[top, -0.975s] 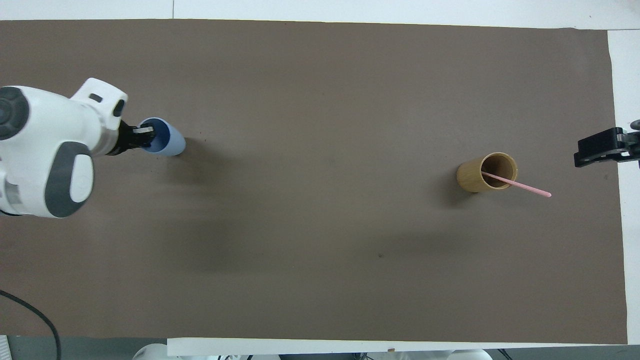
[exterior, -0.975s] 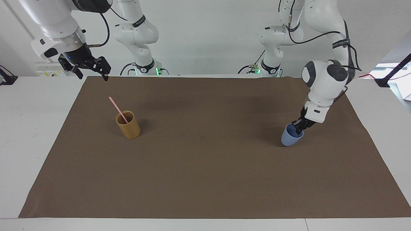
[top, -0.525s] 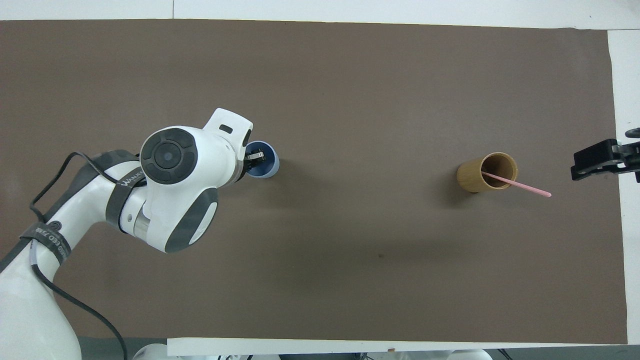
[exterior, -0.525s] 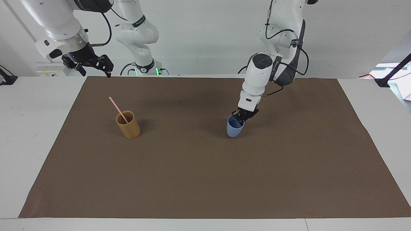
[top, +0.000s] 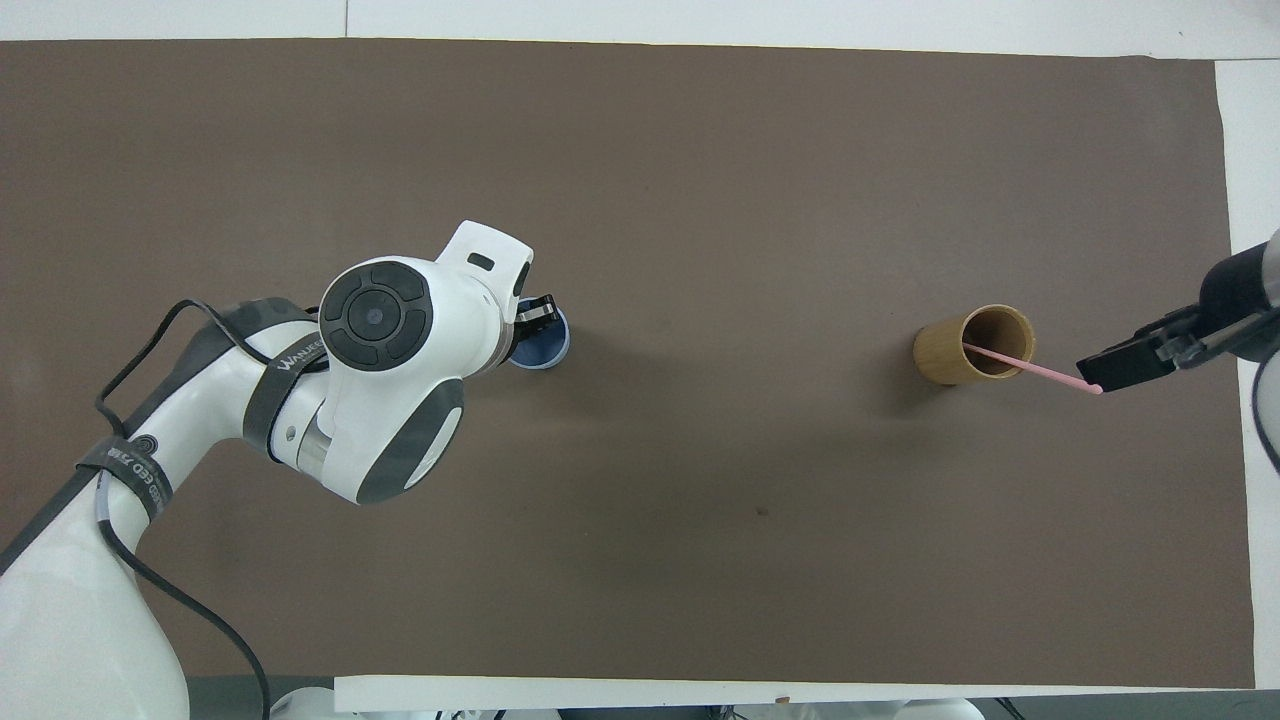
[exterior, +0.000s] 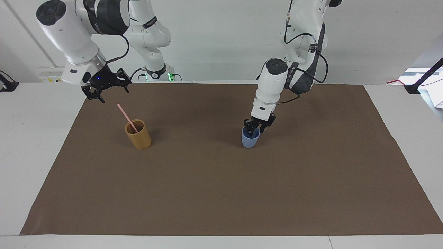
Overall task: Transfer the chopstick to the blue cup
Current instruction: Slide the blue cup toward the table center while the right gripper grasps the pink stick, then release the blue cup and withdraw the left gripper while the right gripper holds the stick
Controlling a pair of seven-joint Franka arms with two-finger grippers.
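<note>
The blue cup (exterior: 250, 139) stands upright on the brown mat near the middle of the table; it also shows in the overhead view (top: 550, 347). My left gripper (exterior: 254, 126) is at its rim, and its wrist hides part of the cup from above (top: 537, 315). One pale pink chopstick (exterior: 124, 114) leans in a mustard-tan cup (exterior: 139, 138) toward the right arm's end; the overhead view shows the chopstick (top: 1050, 375) and the tan cup (top: 950, 355). My right gripper (exterior: 114, 96) is open, just above the chopstick's top end, not touching it (top: 1115, 370).
The brown mat (exterior: 221, 193) covers most of the white table. Only the two cups stand on it. Black clamps sit at the table's corners nearest the robots.
My left gripper has brought the blue cup from the left arm's end to the middle and set it upright. My right gripper has come down toward the chopstick's top.
</note>
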